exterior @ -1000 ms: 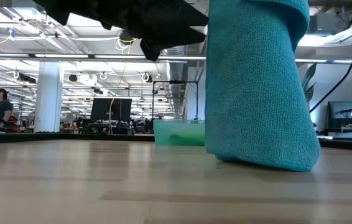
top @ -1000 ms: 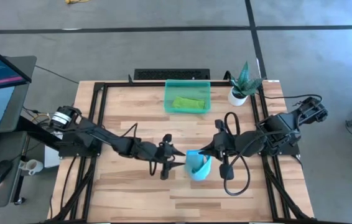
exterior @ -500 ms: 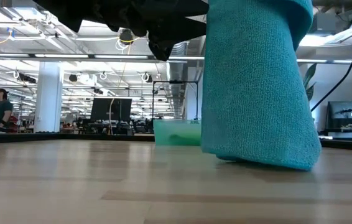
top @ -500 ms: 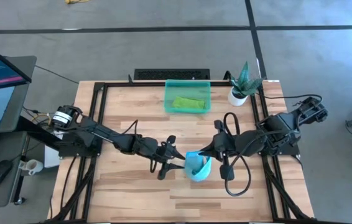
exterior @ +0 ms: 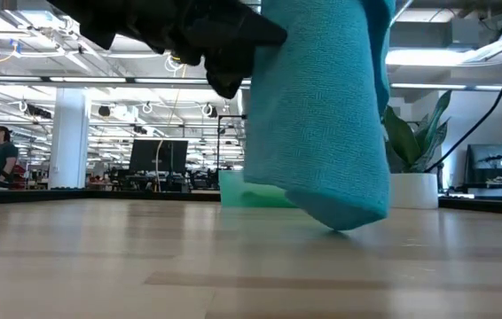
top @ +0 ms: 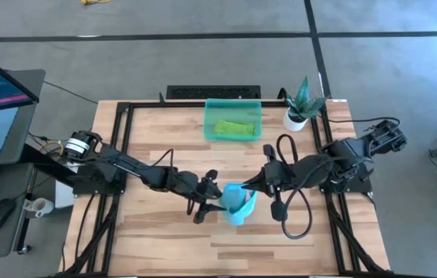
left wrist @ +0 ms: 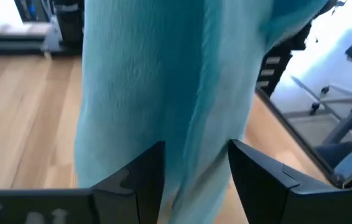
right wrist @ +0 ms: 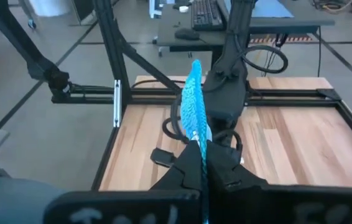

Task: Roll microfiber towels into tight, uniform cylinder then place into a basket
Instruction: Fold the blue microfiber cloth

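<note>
right gripper (top: 255, 184) clamped on blue towel (top: 235, 204), now lifted leftward off bench (top: 164, 139) | left gripper (top: 212, 199) part open, straddling it | green towel (top: 234, 127) already in basket (top: 209, 121)

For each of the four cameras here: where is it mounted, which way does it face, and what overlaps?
High view: overhead, straight down; both arms, blue towel, basket.
Low view: table height, looking across into the room; the towel hangs by a dark arm, basket behind.
Left wrist view: on the left arm; open left hand straddling the towel.
Right wrist view: on the right arm; right hand pinching the towel's edge.
Shared: all four show the blue towel.
</note>
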Action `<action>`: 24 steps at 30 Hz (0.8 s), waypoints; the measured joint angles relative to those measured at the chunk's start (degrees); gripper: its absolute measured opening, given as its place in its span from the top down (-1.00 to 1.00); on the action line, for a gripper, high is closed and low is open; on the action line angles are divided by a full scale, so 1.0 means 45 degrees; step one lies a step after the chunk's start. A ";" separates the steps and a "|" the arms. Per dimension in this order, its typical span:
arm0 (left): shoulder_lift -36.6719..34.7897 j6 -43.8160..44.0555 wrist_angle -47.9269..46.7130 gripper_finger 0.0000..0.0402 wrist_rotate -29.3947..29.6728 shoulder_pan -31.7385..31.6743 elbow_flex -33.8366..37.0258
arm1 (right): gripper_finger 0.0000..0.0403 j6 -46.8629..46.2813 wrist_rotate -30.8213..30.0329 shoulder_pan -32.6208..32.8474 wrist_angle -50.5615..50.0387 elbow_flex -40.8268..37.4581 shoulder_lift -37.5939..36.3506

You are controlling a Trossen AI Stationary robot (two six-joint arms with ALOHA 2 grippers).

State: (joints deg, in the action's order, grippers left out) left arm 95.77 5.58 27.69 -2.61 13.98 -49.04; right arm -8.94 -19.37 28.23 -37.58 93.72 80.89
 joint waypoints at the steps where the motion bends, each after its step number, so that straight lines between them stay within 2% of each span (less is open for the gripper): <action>1: 0.0000 0.0000 -0.0208 0.17 -0.0005 0.0000 0.0000 | 0.95 0.0002 -0.0002 0.0000 -0.0056 0.0095 0.0002; 10: 0.0000 0.0243 -0.1803 0.17 -0.0029 0.0131 0.0000 | 0.93 0.0109 -0.0004 0.0000 -0.0479 0.1001 -0.0002; 16: 0.0000 0.0000 -0.1300 0.17 -0.1287 0.0151 0.0000 | 0.96 0.0109 -0.0036 0.0000 -0.0504 0.1008 -0.0002; 21: -0.0005 -0.0069 -0.1009 0.19 -0.1365 0.0151 0.0000 | 0.94 0.0110 -0.0042 -0.0058 -0.0488 0.1008 -0.0002; 24: 0.0083 -0.0092 -0.0847 0.27 -0.1345 0.0151 0.0000 | 0.94 0.0234 -0.0042 -0.0141 -0.0280 0.1008 -0.0002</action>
State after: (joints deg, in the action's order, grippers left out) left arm 96.14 5.17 23.87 -8.67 14.66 -49.04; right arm -7.89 -19.55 27.59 -38.84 98.26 80.88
